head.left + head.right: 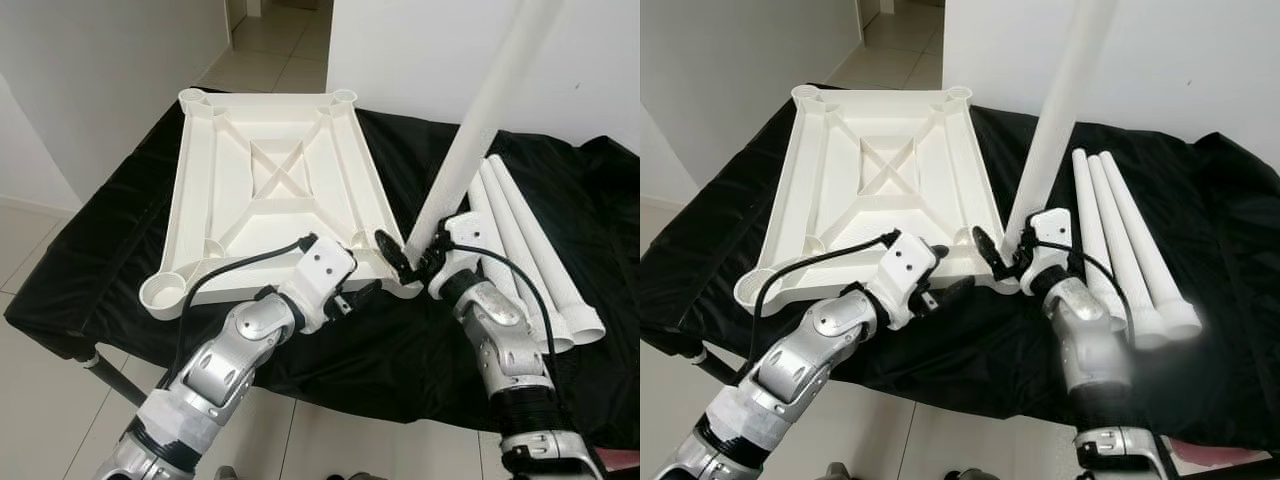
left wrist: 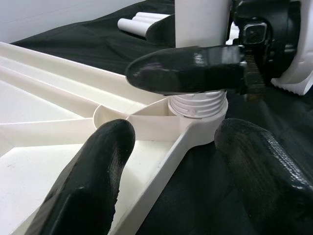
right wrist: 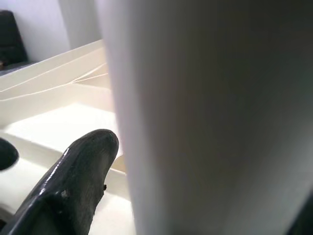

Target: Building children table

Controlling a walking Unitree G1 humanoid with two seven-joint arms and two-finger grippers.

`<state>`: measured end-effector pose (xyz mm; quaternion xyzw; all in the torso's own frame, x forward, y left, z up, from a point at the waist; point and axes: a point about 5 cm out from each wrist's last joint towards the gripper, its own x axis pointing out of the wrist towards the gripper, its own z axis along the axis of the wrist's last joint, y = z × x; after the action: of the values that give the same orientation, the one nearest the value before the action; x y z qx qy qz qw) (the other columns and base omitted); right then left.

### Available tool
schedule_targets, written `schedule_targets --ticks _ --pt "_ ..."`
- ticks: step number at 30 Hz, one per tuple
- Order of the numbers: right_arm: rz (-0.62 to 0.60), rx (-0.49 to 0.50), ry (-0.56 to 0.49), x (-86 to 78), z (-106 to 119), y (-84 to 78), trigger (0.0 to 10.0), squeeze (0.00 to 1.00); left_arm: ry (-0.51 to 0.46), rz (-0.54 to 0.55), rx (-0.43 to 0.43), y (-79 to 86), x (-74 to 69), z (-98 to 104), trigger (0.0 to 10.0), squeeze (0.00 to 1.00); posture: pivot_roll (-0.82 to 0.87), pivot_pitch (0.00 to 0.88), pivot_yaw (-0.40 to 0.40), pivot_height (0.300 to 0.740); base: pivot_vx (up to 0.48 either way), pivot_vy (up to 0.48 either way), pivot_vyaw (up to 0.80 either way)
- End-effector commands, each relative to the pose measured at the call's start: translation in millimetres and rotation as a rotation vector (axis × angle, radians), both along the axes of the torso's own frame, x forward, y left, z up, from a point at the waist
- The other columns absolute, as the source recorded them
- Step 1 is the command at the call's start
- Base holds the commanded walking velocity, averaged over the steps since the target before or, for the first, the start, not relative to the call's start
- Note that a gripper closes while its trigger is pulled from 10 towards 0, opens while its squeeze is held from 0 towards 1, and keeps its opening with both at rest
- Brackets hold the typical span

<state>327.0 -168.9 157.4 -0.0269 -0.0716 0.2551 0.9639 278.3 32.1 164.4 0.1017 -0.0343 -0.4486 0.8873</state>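
On the black-draped surface (image 1: 120,250) our upturned white plastic tabletop (image 1: 270,190) lies ribs up. The right tool (image 1: 412,258) grips 1 long white plastic leg (image 1: 480,120), its axis nearly upright, leaning away, at the near right corner socket (image 2: 198,110). The left tool (image 1: 352,298), fingers spread and empty, straddles that corner. The left wrist view reveals exposed threads: not fully seated, we judge. 3 spare white legs (image 1: 530,250) lie to the right.

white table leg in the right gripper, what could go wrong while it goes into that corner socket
The long white plastic leg leans rather than standing upright, so its threaded end may cross-thread in the corner socket of the upturned white tabletop.

The right gripper holds the leg low down, so the tall top could tip.

The open left gripper only straddles the tabletop's corner, so the tabletop might slide on the black cloth.
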Motion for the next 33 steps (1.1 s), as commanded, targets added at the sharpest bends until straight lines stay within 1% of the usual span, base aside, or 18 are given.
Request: schedule_targets --ticks 1,2,4,5,11,17,18,20,24,26,28,31,33 --pt "0.029 -0.008 0.01 0.8 -2.8 0.9 10.0 0.0 0.024 -0.074 0.035 -0.8 -2.6 -5.7 10.0 0.0 -0.03 0.081 -0.018 0.74 0.0 0.0 0.0" --pt "0.038 -0.016 0.011 1.1 -3.6 0.1 6.7 0.0 0.025 -0.074 0.034 -0.7 -2.6 -5.6 10.0 0.0 -0.02 0.083 -0.022 0.74 0.0 0.0 0.0" --pt "0.038 -0.016 0.011 1.1 -3.6 0.1 6.7 0.0 0.025 -0.074 0.034 -0.7 -2.6 -5.6 10.0 0.0 -0.02 0.083 -0.022 0.74 0.0 0.0 0.0" --pt "0.045 -0.022 0.011 1.2 -4.3 -0.5 0.0 0.0 0.025 -0.073 0.035 -0.5 -2.6 -5.5 10.0 0.0 -0.02 0.085 -0.021 0.74 0.0 0.0 0.0" --pt "0.057 -0.015 0.021 -0.4 -7.3 -3.2 0.0 0.0 0.026 -0.069 0.038 0.6 -2.9 -6.1 10.0 0.0 -0.02 0.086 -0.02 0.74 0.0 0.0 0.0" --pt "0.071 0.014 0.029 -2.6 -10.7 -4.2 0.0 0.0 0.024 -0.075 0.042 0.6 -3.1 -5.7 10.0 0.0 -0.02 0.086 -0.011 0.74 0.0 0.0 0.0" --pt "0.064 0.02 0.032 -2.8 -10.6 -4.2 10.0 0.0 0.022 -0.075 0.044 0.5 -2.8 -5.5 10.0 0.0 -0.01 0.084 -0.011 0.74 0.0 0.0 0.0" --pt "0.064 0.02 0.032 -2.8 -10.6 -4.2 10.0 0.0 0.022 -0.075 0.044 0.5 -2.8 -5.5 10.0 0.0 -0.01 0.084 -0.011 0.74 0.0 0.0 0.0" --pt "0.026 0.031 0.022 -3.8 -9.2 -4.6 10.0 0.0 0.022 -0.072 0.041 1.0 -1.8 -4.8 10.0 0.0 -0.01 0.085 -0.014 0.74 0.0 0.0 0.0" --pt "-0.022 0.034 0.034 -4.1 -9.5 -4.6 10.0 0.0 0.022 -0.069 0.04 1.0 -2.0 -4.9 10.0 0.0 -0.01 0.085 -0.015 0.74 0.0 0.0 0.0" --pt "-0.038 0.039 0.041 -4.2 -9.5 -4.5 10.0 0.0 0.023 -0.069 0.039 0.9 -2.2 -5.0 10.0 0.0 -0.01 0.085 -0.015 0.74 0.0 0.0 0.0" --pt "-0.115 0.055 0.039 -8.2 -8.9 -0.7 10.0 0.0 0.025 -0.068 0.037 0.3 -3.5 -5.2 10.0 0.0 -0.01 0.091 -0.022 0.74 0.0 0.0 0.0" --pt "-0.136 0.062 0.042 -9.9 -9.3 1.4 10.0 0.0 0.025 -0.068 0.036 0.4 -3.9 -5.2 10.0 0.0 -0.01 0.093 -0.023 0.74 0.0 0.0 0.0"
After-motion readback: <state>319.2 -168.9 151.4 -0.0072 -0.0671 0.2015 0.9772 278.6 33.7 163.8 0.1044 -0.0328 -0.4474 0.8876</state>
